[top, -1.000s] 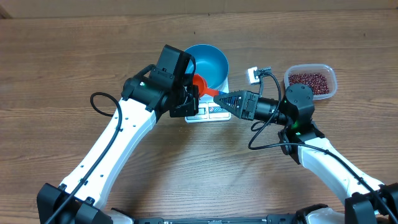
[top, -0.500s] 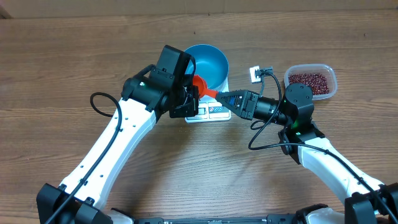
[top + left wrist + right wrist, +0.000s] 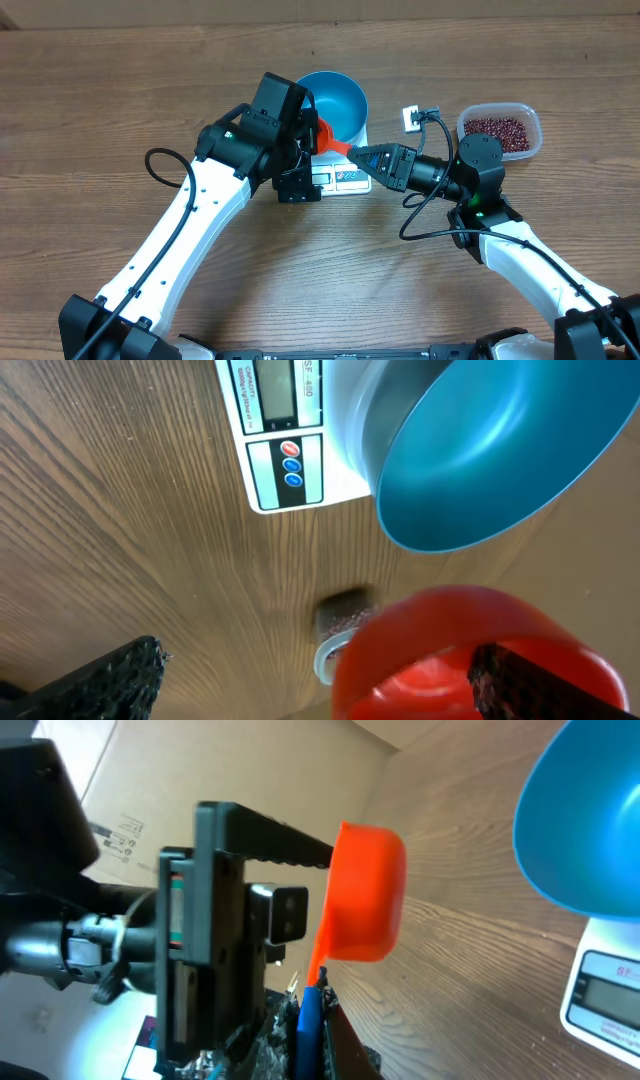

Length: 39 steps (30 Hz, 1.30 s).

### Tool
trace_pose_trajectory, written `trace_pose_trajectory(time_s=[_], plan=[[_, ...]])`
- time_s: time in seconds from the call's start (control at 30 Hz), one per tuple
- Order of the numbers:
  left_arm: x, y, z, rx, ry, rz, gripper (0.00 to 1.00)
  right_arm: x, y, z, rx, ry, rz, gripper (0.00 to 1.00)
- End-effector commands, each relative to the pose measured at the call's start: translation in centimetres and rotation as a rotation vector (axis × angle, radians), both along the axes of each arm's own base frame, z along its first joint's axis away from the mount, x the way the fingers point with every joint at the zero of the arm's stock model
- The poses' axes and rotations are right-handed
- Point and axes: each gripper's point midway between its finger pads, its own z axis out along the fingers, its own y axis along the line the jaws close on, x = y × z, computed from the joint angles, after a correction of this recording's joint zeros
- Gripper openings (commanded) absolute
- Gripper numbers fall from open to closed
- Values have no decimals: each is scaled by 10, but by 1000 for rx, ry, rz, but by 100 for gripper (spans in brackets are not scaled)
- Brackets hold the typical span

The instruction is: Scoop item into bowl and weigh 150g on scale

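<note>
step in hand, as i read it: the scoop sits between both arms at the front of the scale, and no beans are lifted yet.

- right tool (image 3: 358, 157): clenched on the handle of the orange scoop (image 3: 322, 136). the right wrist view shows the handle pinched between its fingers, with the cup standing on edge.
- left tool (image 3: 302, 163): released, jaws wide, one at the open mouth of the scoop's cup, the other well clear of it. i cannot tell whether the nearer finger touches the cup.
- the cup hangs just beside the bowl's near rim.

containers:
- blue bowl (image 3: 335, 100): upright on the white scale (image 3: 345, 180). its inside is smooth and bare, with no beans visible from overhead or from the left wrist.
- clear plastic tub (image 3: 537, 135): on the tabletop (image 3: 100, 100), well to the right of the scale. it holds the heap of red-brown beans (image 3: 497, 128), and every bean you can see is there.
- scoop cup: contents hidden. on edge like this, it is probably empty.
- scale display: too blurred to read.

next move, judged: pull the left arm straight back from the cup first, so the open jaws do not catch its rim. then swing the right tool across to the tub, roll the cup open side first and dip it into the heap. the grip is far out on a thin handle, so expect the cup to twist under load and go gently. the weighing is all ahead of you.
</note>
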Motion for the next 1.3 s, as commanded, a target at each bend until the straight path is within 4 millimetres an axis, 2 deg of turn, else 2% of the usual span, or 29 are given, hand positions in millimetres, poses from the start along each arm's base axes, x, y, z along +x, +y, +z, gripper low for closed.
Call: trace_pose_trajectory(time_s=[0.0,0.27,0.43,0.53,0.63,0.67,0.73,0.83,0.87,1.1,1.27], plan=[[-2,-8,3,13,-43,-130,100,8,-10,0,-25,-18,-29,4],[2,6,24,42,-255,-468,100,17,-57,-17,-92,32,-108,4],[9,20,29,200,-505,-848,100,7,-84,-6,-157,8,-195,4],[13,20,30,284,-610,-992,97,-5,-95,7,-193,-25,-247,4],[15,14,33,350,-715,-1138,57,-11,-103,12,-227,-25,-312,4],[14,13,33,372,-746,-1192,46,-13,-106,13,-238,-22,-336,4],[13,12,33,405,-786,-1263,35,-16,-111,16,-251,-22,-368,4],[13,12,33,430,-813,-1317,9,-18,-116,18,-266,-25,-404,4],[11,13,32,433,-814,-1333,4,-19,-116,19,-265,-28,-405,4],[8,18,27,457,-792,-1360,5,-19,-117,16,-271,-15,-411,4],[10,22,19,634,-780,-1487,4,-17,-123,8,-298,17,-452,4]])
